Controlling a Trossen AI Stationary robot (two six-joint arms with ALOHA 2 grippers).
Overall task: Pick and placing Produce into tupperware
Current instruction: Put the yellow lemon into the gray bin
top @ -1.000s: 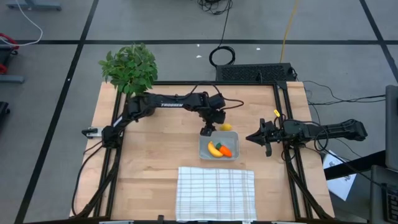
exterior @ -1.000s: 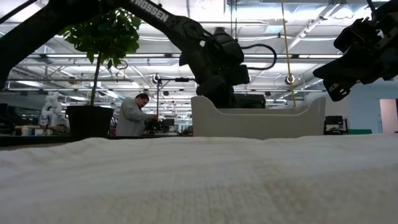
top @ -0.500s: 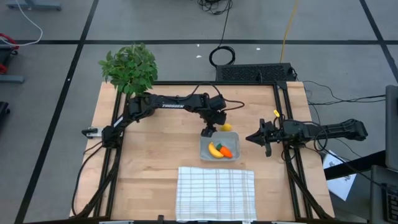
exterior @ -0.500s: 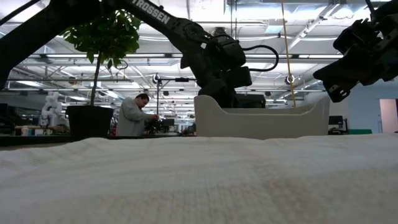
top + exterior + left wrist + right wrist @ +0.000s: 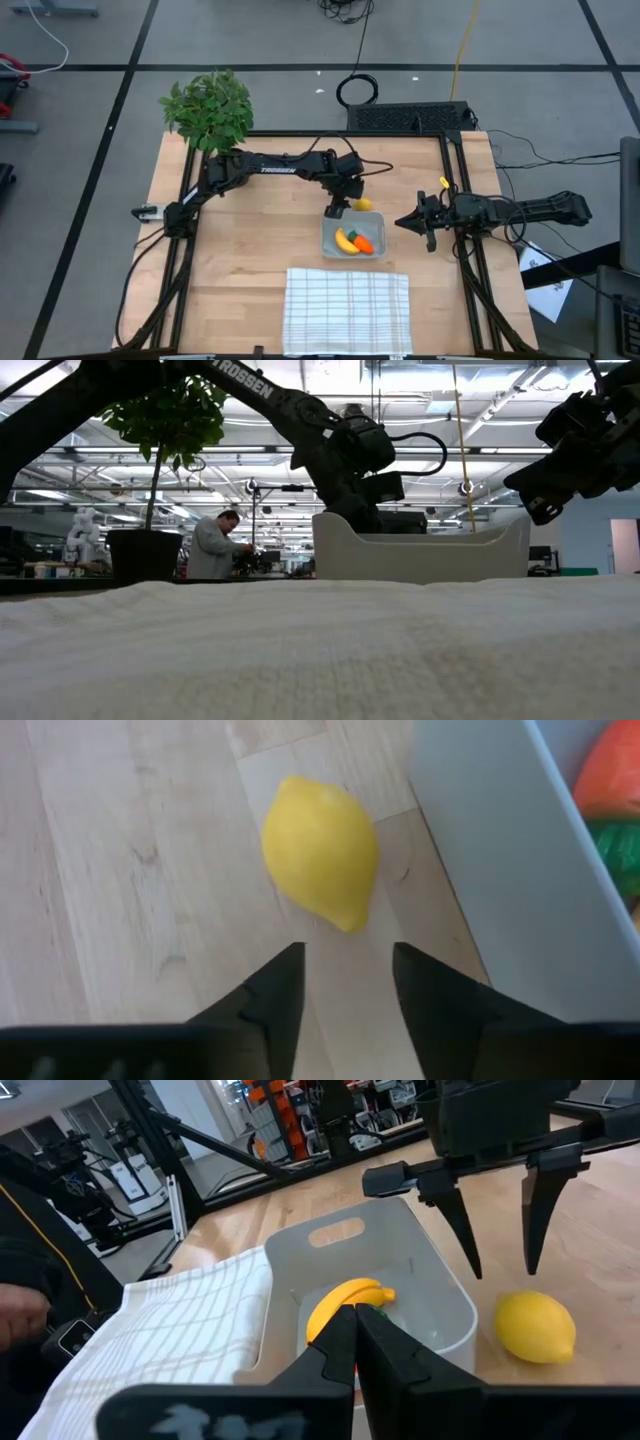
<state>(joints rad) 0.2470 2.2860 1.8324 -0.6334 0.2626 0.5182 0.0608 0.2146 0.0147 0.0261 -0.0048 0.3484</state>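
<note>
The yellow lemon [image 5: 365, 204] [image 5: 320, 850] lies on its side on the wood table, just beyond the far edge of the tupperware [image 5: 326, 232] [image 5: 490, 870]. The banana [image 5: 344, 240] and the carrot [image 5: 362, 243] lie inside it. My left gripper [image 5: 335, 210] [image 5: 348, 960] points steeply down beside the tupperware's far left corner, open. The lemon lies just ahead of its fingertips, untouched. My right gripper [image 5: 400, 222] [image 5: 355, 1320] waits shut to the right of the tupperware, above the table.
A white checked cloth [image 5: 347, 310] lies spread at the table's near edge, just in front of the tupperware. A potted plant [image 5: 208, 108] stands at the far left corner. Bare wood lies left of the tupperware. A person stands far off in the room behind the table.
The tupperware has slid a little toward the table's right edge, staying flat on the wood. My left gripper has kept its place by the tupperware's far left corner.
</note>
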